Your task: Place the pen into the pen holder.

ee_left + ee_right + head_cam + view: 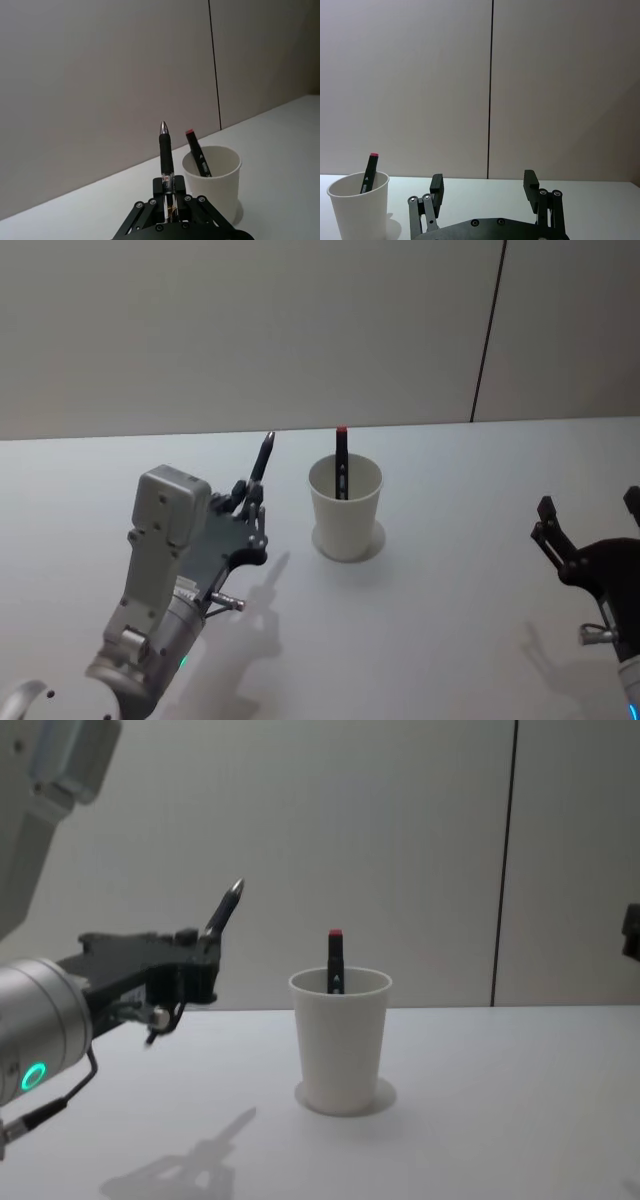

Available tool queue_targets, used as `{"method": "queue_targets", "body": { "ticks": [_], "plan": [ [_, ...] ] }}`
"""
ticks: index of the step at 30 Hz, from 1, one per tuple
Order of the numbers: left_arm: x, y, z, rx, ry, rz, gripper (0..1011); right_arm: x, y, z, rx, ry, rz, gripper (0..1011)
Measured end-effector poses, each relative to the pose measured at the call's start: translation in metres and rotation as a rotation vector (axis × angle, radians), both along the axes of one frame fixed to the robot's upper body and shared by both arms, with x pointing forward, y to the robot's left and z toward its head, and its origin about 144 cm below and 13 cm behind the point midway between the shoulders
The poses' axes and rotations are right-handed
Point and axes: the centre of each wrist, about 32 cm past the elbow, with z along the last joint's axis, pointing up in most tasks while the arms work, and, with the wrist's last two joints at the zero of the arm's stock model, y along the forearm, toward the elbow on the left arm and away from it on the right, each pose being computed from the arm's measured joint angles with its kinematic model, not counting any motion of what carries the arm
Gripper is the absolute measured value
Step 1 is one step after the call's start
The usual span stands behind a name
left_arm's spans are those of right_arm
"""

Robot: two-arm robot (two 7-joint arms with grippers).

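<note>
Left gripper [252, 502]: raised above the table on the robot's left, fingers clamped tight on the lower barrel of the pen.
Pen [165, 150]: black, with a silver tip. It juts well out past the fingertips, and its tip points up and away from the gripper. In the chest view it tilts up and toward the cup, with the tip higher than the cup's rim.
Pen holder [340, 1040]: a white paper cup standing upright on the table, just ahead of the left gripper's fingertips and to their right. It is near them but not touching. The pen tip sits to the left of the rim, not over the opening.
Marker [341, 462]: black with a red cap, already in the cup. It leans on the inner wall farther from the left gripper, and its cap pokes above the rim.
Room between: bare white table [450, 590] lies under the gripper and across the short gap to the cup.
Right gripper [483, 185]: raised above the table, far to the right of the left gripper and well apart from the cup. Its fingers are spread wide with nothing between them.
Table's far edge: just beyond the cup, where the tabletop meets the wall [300, 330].
Wall seam [487, 330]: a dark vertical line farther off, beyond and to the right of the cup.
</note>
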Motion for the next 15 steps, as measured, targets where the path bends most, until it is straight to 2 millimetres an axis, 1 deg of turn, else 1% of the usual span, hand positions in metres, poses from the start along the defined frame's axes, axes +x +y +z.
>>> {"method": "queue_targets", "body": {
  "ticks": [9, 15],
  "plan": [
    [0.010, 0.007, -0.006, -0.013, -0.124, -0.118, 140, 0.000, 0.000, 0.000, 0.000, 0.000, 0.000, 1002],
    [0.020, 0.013, -0.009, -0.010, -0.208, -0.224, 140, 0.000, 0.000, 0.000, 0.000, 0.000, 0.000, 1001]
  ]
}}
